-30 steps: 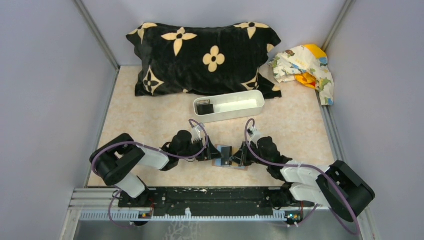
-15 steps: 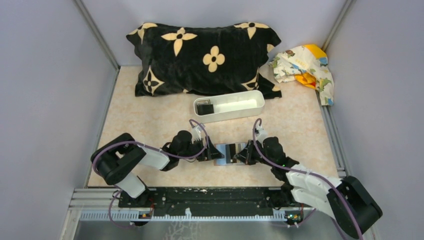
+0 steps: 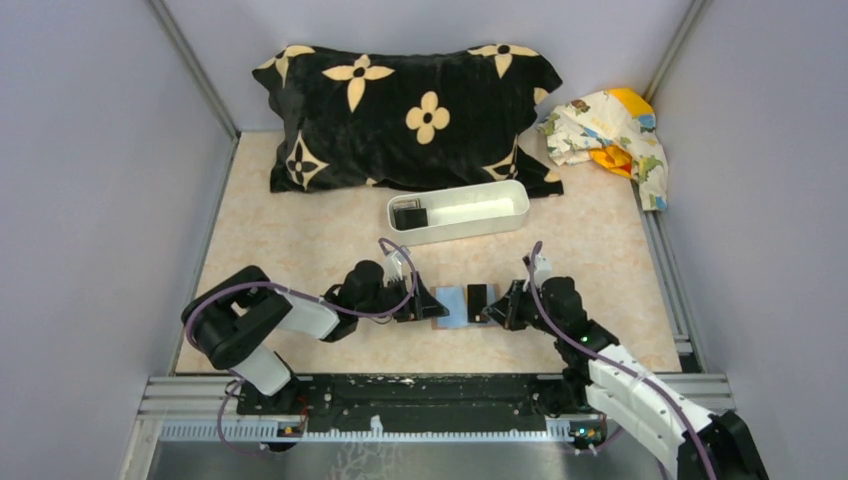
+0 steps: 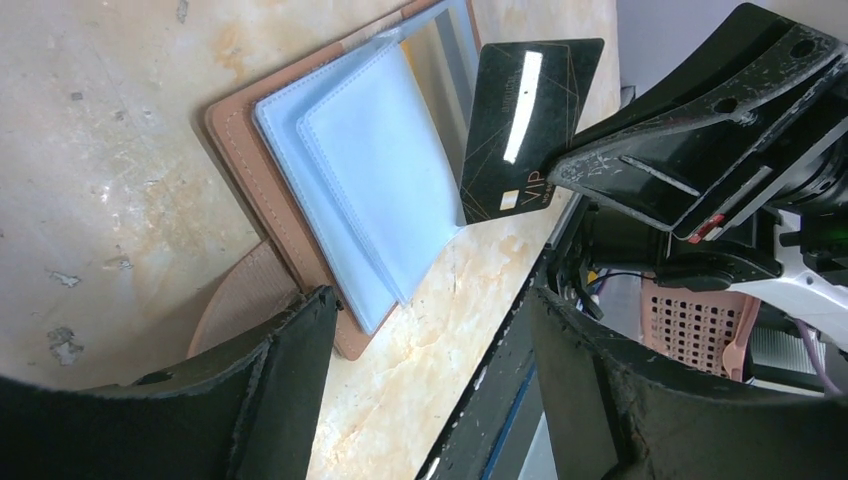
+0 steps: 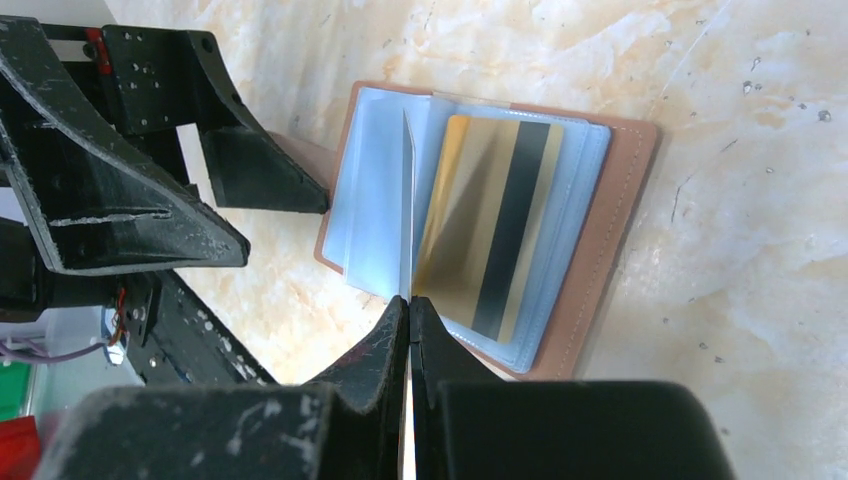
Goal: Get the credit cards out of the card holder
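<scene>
My right gripper [image 5: 408, 305] is clamped tight on the corner of a black card [image 4: 525, 125], jaws pressed together with only the card's thin edge between them. I hold that card tilted up on edge just over the open wallet [image 5: 620, 200]; whether its far edge touches the blue pockets I cannot tell. Beneath it the wallet lies flat on the table [image 3: 300, 250], blue inside up, with a gold card [image 5: 470, 200] with a dark stripe tucked in a clear pocket on its right half. My left gripper [image 4: 430, 300] sits low at the wallet's left edge, jaws spread wide and gripping nothing, the wallet's corner between the fingers. Farther back stands a white tray [image 3: 470, 225].
</scene>
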Controlling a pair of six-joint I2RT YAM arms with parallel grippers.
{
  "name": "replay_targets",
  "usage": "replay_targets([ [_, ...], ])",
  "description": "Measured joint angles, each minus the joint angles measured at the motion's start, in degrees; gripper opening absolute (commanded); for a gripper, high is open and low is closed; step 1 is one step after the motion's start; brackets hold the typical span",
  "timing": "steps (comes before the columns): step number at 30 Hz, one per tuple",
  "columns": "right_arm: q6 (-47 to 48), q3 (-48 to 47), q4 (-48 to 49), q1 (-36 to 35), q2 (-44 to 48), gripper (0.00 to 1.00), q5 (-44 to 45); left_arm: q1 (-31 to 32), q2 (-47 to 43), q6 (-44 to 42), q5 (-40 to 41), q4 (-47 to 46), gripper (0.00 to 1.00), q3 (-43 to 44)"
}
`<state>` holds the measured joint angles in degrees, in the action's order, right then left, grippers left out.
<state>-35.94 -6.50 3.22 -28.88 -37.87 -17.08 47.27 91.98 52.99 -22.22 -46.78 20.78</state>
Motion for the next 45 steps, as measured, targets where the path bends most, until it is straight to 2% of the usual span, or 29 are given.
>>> replay_targets([
  [5, 0.26, -2.03, -4.20, 0.28, 3.50, 0.00, -1.49, 0.00, -2.78, -0.74, -0.02, -0.87, 0.74, -0.26],
  [11, -0.24, -5.11, -3.80, 0.31, 4.09, 0.00, -5.70, 0.00, -6.69, -2.16, -1.42, -6.29, 0.72, -0.79],
  [23, -4.79, -5.27, 1.79, 0.31, 4.11, 0.00, -12.94, 0.00, -4.28, -0.76, -4.13, -18.53, 0.61, -1.99],
  [28, -6.25, -5.27, 3.74, 0.31, 3.72, 0.00, -13.86, 0.46, -2.75, 0.31, -5.27, -21.44, 0.61, -1.97],
  [32, -7.41, -5.25, 6.40, 0.31, 2.54, 0.00, -14.40, 1.29, -0.72, 1.64, -6.14, -24.09, 0.44, -1.95],
  [34, -7.63, -5.25, 7.08, 0.31, 2.21, 0.00, -14.49, 1.51, 0.24, 2.47, -6.47, -25.68, 0.28, -1.97],
  [36, -7.67, -5.25, 7.15, 0.31, 2.16, 0.00, -14.47, 1.53, 0.94, 3.04, -6.67, -27.28, 0.01, -1.97],
  [45, -7.48, -5.29, 7.23, 0.68, 2.16, 0.00, -14.12, 1.40, 1.33, 3.82, -7.06, -30.77, 0.00, -2.51],
])
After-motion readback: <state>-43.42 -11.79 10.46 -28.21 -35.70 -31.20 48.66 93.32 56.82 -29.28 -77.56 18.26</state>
